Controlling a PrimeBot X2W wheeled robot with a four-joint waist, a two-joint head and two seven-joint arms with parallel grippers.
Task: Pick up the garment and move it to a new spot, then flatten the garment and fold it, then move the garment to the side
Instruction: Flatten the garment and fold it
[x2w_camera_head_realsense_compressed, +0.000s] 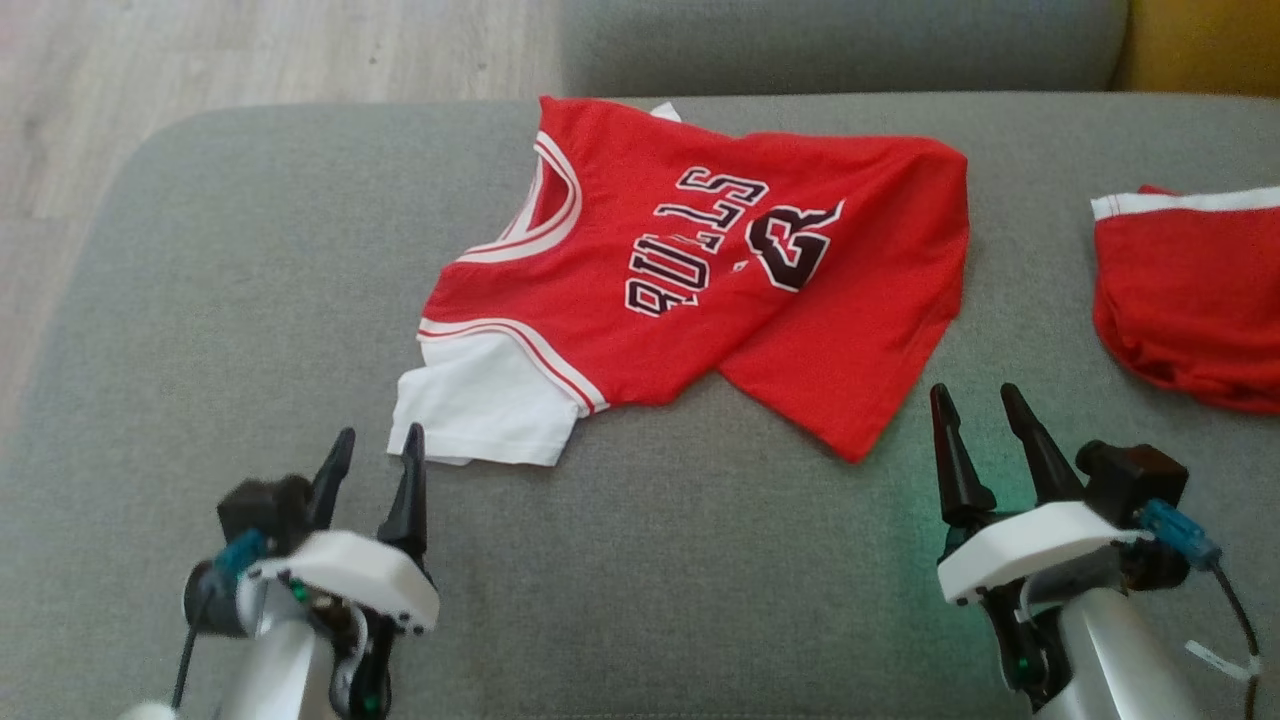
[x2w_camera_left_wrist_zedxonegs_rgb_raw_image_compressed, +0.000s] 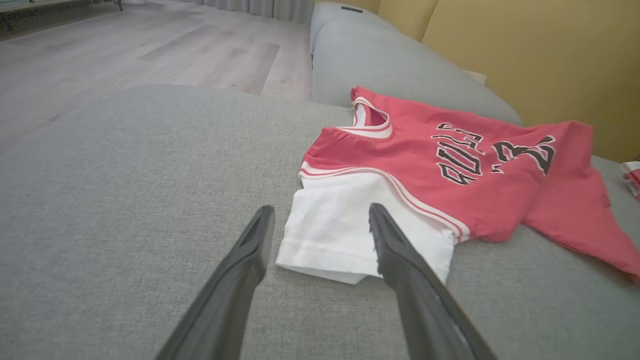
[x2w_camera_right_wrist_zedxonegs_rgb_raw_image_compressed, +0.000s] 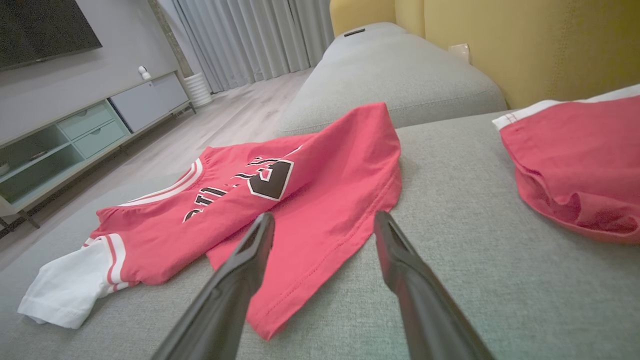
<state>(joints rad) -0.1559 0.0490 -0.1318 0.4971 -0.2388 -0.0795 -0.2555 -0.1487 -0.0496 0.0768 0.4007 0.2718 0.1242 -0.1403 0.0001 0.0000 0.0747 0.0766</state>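
Head view: the red jersey (x2w_camera_head_realsense_compressed: 700, 270) was seen lying rumpled on the grey sofa cushion (x2w_camera_head_realsense_compressed: 250, 300), lettered front up, one lower corner folded across. Its white sleeve (x2w_camera_head_realsense_compressed: 480, 410) was turned toward the left gripper (x2w_camera_head_realsense_compressed: 379, 432), whose fingers were spread wide with nothing between them, at the sleeve's hem. Whether the hem was touched could not be told. The right gripper (x2w_camera_head_realsense_compressed: 973, 388) was likewise spread and empty, near the jersey's lower red corner but apart from it. A second red garment (x2w_camera_head_realsense_compressed: 1190, 300) with a white band was seen to the right, well apart from the jersey.
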